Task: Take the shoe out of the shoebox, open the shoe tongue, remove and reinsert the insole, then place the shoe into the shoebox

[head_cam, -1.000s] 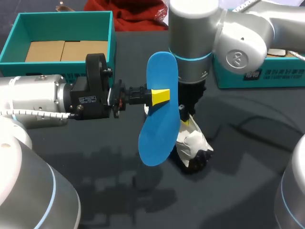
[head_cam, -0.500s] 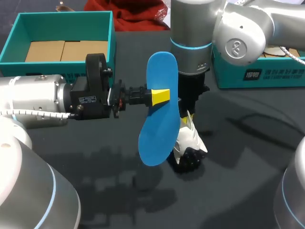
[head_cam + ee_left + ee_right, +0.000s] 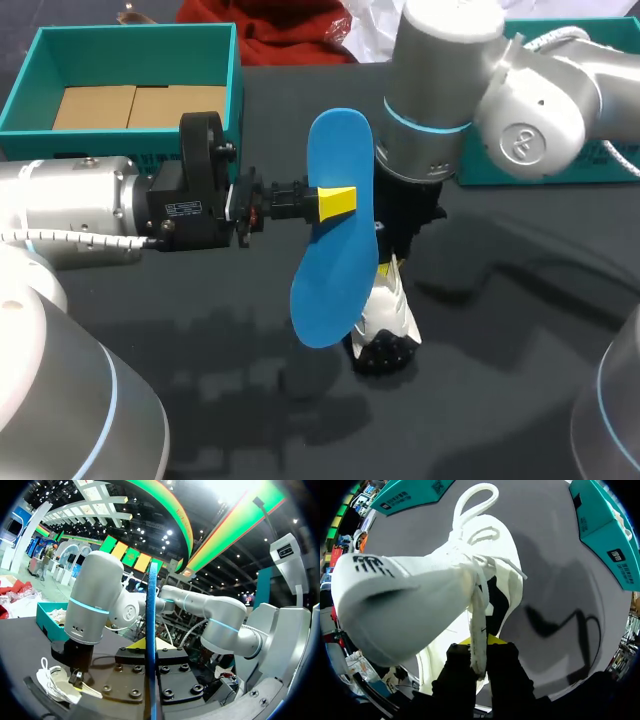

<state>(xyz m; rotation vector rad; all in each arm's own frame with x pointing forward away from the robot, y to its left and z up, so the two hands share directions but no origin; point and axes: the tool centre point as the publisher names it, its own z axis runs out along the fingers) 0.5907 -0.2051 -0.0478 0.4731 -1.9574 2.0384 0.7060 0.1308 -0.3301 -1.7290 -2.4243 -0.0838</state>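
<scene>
- The blue insole [image 3: 335, 225] is held upright, clamped in the left jaws.
- The white shoe [image 3: 388, 315], at the insole's five o'clock, is pinched between the closed right jaws.

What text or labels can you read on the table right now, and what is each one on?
None is legible enough to quote.
Shoebox front wall: white print, too blurred.
Teal box beyond the shoe: white print, too small.
Shoe tongue: dark logo mark, not readable as words.
Sticker on the left wrist housing: too small.
</scene>
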